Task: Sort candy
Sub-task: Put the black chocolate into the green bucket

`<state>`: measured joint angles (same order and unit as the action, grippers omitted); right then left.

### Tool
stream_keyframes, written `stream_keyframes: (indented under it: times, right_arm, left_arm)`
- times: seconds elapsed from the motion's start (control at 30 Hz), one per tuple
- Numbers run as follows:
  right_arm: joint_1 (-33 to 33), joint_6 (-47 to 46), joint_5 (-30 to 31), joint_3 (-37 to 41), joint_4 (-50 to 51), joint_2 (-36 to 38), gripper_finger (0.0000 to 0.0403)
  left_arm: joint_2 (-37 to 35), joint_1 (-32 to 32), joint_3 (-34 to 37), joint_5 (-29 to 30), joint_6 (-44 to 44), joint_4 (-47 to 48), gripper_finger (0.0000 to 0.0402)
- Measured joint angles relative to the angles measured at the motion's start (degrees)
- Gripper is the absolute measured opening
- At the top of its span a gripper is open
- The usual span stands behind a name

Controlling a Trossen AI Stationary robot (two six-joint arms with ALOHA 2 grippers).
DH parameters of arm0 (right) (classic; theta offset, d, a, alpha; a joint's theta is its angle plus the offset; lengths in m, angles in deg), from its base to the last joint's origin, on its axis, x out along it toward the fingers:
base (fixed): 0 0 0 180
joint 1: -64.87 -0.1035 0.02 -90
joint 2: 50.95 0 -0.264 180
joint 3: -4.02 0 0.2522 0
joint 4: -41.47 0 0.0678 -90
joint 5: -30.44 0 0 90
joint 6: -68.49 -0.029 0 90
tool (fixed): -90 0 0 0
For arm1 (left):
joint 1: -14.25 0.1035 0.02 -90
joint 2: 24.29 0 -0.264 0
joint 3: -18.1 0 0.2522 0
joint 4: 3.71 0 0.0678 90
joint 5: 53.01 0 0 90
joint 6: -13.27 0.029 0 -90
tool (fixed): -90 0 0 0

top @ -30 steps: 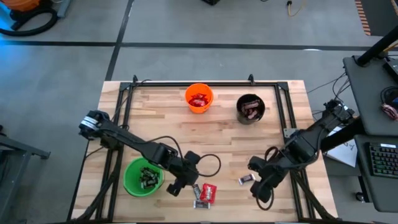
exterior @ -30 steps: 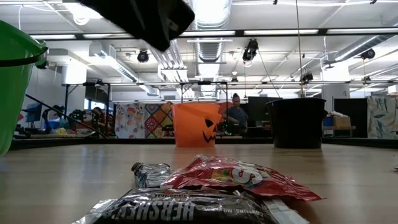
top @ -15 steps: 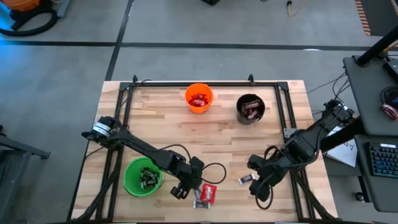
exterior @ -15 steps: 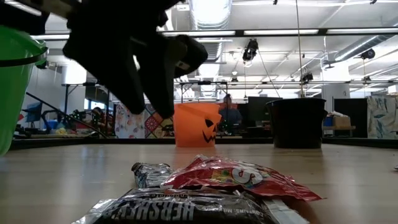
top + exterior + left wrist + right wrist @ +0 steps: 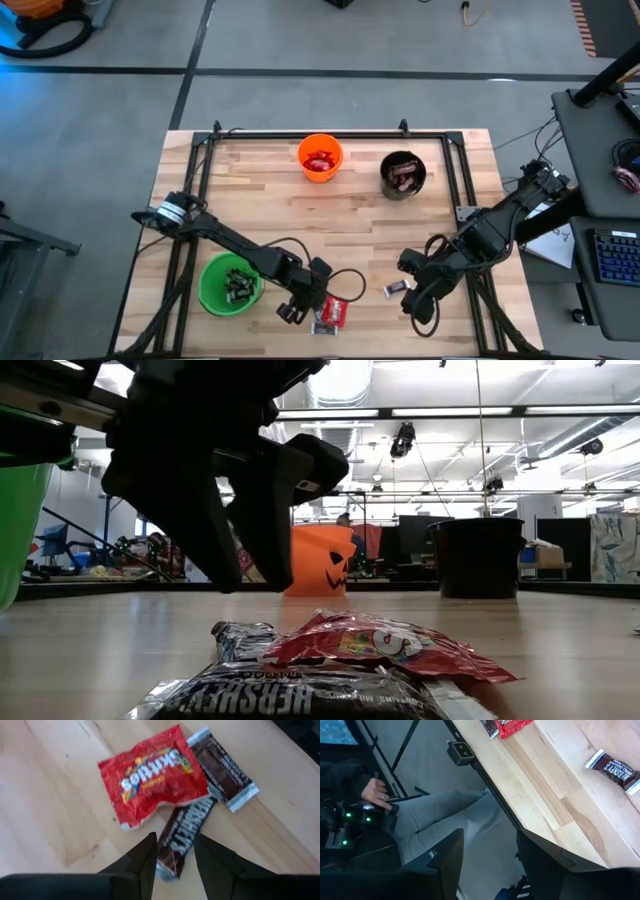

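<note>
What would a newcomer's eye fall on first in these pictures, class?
The bright red Skittles packet at the table's near edge, overlapping two dark bars, with the left gripper open just above the Hershey's bar. Next, three cups: orange cup and black cup at the far side, green cup near left.

Green cup (image 5: 18, 510) cropped (left edge), print blurred
</note>
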<state>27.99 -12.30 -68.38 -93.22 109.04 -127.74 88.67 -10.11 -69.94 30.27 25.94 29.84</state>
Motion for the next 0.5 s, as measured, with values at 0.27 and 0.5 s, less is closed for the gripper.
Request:
stream_keyframes:
  times: [0.27,0.5]
  right_arm:
    - [0.0,0.1,0.0,0.0,0.0,0.0,0.0178]
    - [0.0,1.0,0.3,0.0,0.0,0.0,0.0178]
  left_arm:
    - [0.8,0.0,0.0,-0.3,1.0,-1.0,0.0151]
    - [1.8,0.0,0.0,-0.3,1.2,-1.0,0.0162]
